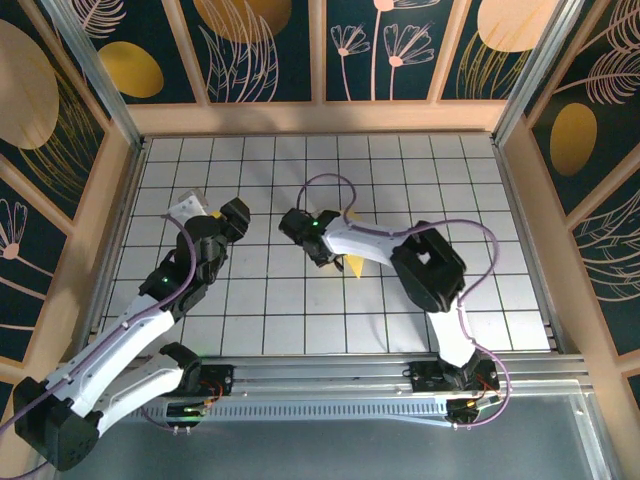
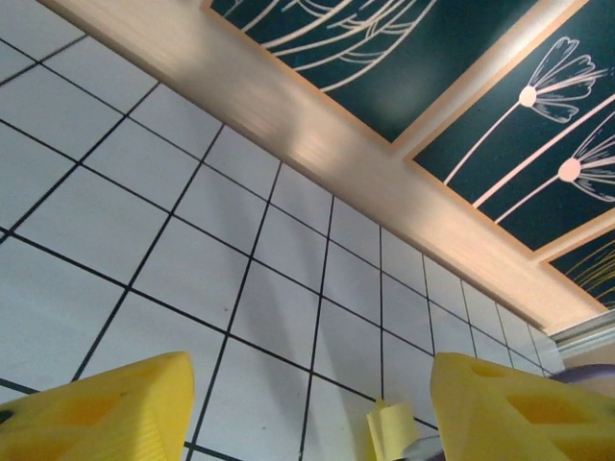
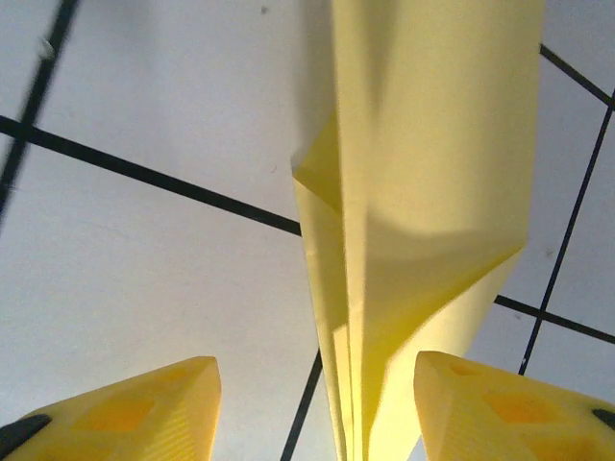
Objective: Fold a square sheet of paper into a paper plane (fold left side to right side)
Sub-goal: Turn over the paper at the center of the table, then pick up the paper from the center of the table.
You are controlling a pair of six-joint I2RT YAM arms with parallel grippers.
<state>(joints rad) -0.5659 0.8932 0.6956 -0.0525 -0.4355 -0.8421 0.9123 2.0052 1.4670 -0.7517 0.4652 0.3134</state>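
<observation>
The yellow sheet of paper (image 3: pixel 432 163) is folded into a narrow, layered plane shape with a long centre crease. In the right wrist view it stands on edge on the white tiles and runs away from the camera. My right gripper (image 3: pixel 317 370) is open, its yellow fingers on either side of the paper's near end, with a gap on the left side. From above, the paper (image 1: pixel 355 263) pokes out from under the right gripper (image 1: pixel 322 252) and forearm. My left gripper (image 1: pixel 236 213) is open and empty, about two tiles to the left. In its own view the left gripper (image 2: pixel 307 413) faces a small piece of the paper (image 2: pixel 389 427).
The gridded white table (image 1: pixel 470 200) is boxed in by wooden rails (image 1: pixel 320 117) and dark flowered panels at the back and sides. A purple cable (image 1: pixel 330 182) loops above the right wrist. An aluminium rail (image 1: pixel 330 375) carrying the arm bases runs along the near edge.
</observation>
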